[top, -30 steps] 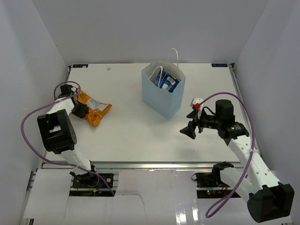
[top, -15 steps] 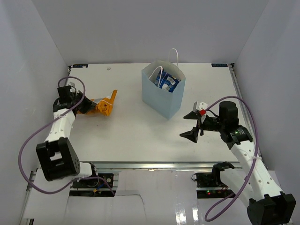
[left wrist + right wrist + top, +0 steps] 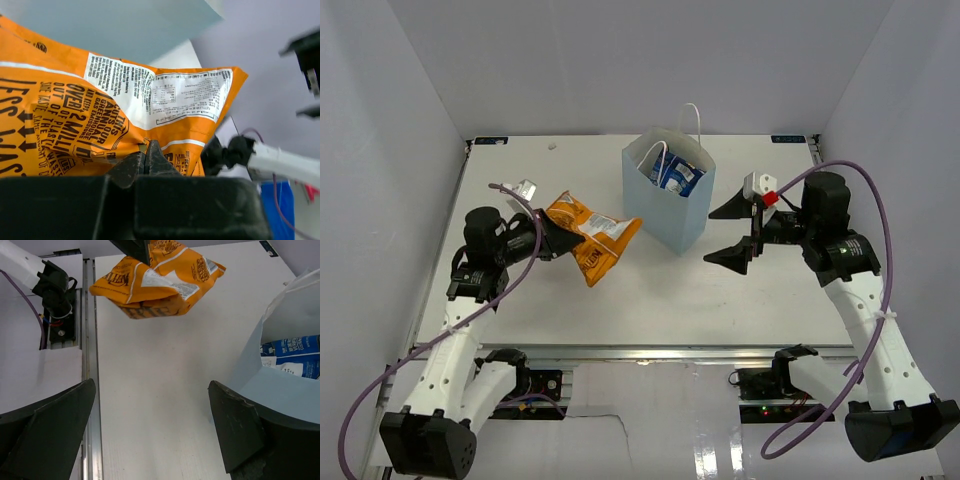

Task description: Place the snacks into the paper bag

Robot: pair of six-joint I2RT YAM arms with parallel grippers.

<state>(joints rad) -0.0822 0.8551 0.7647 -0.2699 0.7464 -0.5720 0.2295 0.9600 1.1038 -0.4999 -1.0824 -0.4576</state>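
My left gripper is shut on the large orange chip bag and holds it in the air just left of the light-blue paper bag. The chip bag fills the left wrist view, where the gripper pinches its lower edge. It also shows in the right wrist view. The paper bag stands upright with blue-and-white packets inside, also seen in the right wrist view. My right gripper is open and empty, raised just right of the paper bag.
The white table has a metal rail along its near edge. White walls close in the back and both sides. The right arm's purple cable loops above it.
My left gripper has lifted the orange chip bag off the table and carried it right, towards the paper bag. My right gripper has risen and moved back, beside the bag.
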